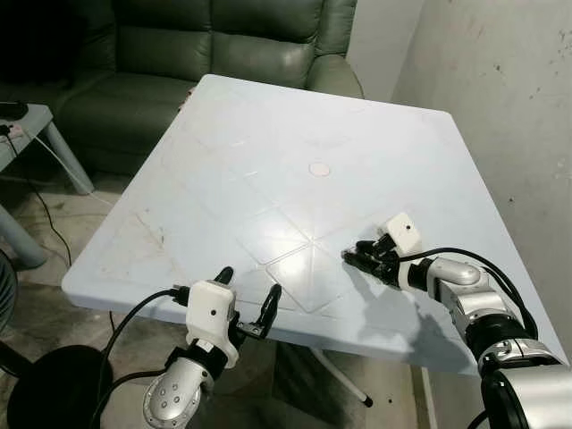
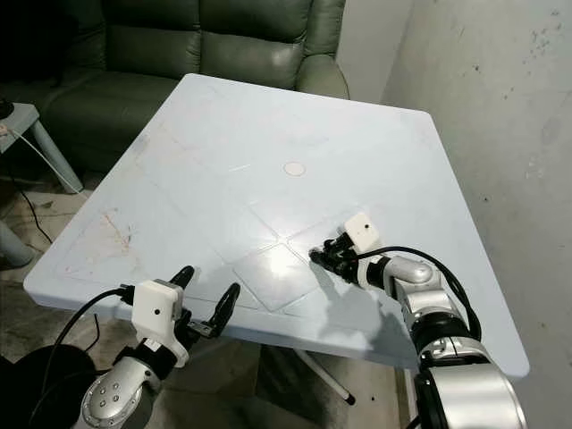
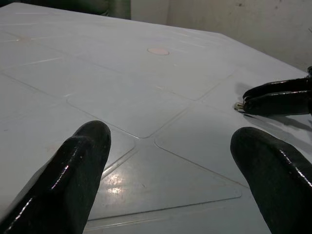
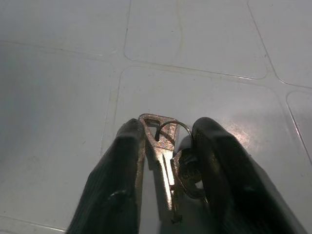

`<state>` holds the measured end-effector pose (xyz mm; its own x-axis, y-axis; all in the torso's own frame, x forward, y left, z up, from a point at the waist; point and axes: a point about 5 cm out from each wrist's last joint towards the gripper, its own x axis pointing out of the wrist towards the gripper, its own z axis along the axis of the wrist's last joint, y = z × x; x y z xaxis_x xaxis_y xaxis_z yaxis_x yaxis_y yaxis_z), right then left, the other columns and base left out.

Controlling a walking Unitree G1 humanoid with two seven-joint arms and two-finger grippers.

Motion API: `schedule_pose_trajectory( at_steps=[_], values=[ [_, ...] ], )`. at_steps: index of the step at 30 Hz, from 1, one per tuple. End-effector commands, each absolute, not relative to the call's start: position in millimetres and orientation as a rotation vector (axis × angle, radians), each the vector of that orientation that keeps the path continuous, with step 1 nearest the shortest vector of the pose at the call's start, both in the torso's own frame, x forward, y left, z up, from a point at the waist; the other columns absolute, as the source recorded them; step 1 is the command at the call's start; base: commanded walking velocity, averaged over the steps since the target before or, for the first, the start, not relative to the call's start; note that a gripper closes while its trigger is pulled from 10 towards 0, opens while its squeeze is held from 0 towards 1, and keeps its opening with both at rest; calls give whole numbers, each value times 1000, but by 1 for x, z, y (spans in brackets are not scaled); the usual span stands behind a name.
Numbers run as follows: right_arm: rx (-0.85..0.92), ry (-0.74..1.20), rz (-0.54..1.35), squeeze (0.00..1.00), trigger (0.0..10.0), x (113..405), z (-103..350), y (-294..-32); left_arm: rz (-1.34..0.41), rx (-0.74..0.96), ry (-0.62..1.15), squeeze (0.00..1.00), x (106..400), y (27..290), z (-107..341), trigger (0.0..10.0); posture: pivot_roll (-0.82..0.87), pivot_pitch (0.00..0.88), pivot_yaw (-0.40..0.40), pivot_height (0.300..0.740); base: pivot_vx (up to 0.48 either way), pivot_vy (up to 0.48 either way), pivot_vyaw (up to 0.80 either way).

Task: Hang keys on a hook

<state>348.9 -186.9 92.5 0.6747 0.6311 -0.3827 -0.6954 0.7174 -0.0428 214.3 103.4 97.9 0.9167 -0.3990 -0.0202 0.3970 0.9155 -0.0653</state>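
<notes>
Right end effector (image 4: 168,161) low over the pale worktop (image 1: 268,170), near its right front part, fingers closed on the keys (image 4: 165,156). Keys: brass-coloured flat key with a rectangular slot in its head, thin wire ring through it, a second darker key bunched beside it, all pinched between the two black fingers just above the surface. Left end effector (image 1: 248,299) at the worktop's near edge, fingers spread wide, holding nothing. Green sofa (image 1: 223,45) behind.
</notes>
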Motion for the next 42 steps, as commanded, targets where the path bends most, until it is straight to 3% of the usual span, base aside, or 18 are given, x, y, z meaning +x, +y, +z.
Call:
schedule_pose_trajectory(
  at_steps=[1,27,29,30,31,37,42],
  values=[
    [-204,348,748,0,0,352,99,-192,-411,-49,21,0,215,103,102,10000,97,66,-84,740,0,0,0],
    [-228,318,758,0,0,354,104,-192,-414,-47,16,0,216,101,102,10000,97,58,-86,740,0,0,0],
    [-219,305,748,0,2314,355,106,-193,-414,-47,16,0,216,101,102,10000,97,58,-85,740,0,0,0],
    [-219,305,748,0,2314,355,106,-193,-414,-47,16,0,216,101,102,10000,97,58,-85,740,0,0,0],
    [-214,291,743,0,0,356,108,-193,-414,-46,17,0,216,101,102,10000,97,58,-85,740,0,0,0],
    [-148,147,636,0,0,365,127,-196,-413,-45,14,0,218,102,102,10000,95,54,-82,740,0,0,0],
    [31,-9,524,0,0,374,150,-199,-406,-37,8,0,221,102,103,10000,91,43,-78,740,0,0,0]
  ],
)
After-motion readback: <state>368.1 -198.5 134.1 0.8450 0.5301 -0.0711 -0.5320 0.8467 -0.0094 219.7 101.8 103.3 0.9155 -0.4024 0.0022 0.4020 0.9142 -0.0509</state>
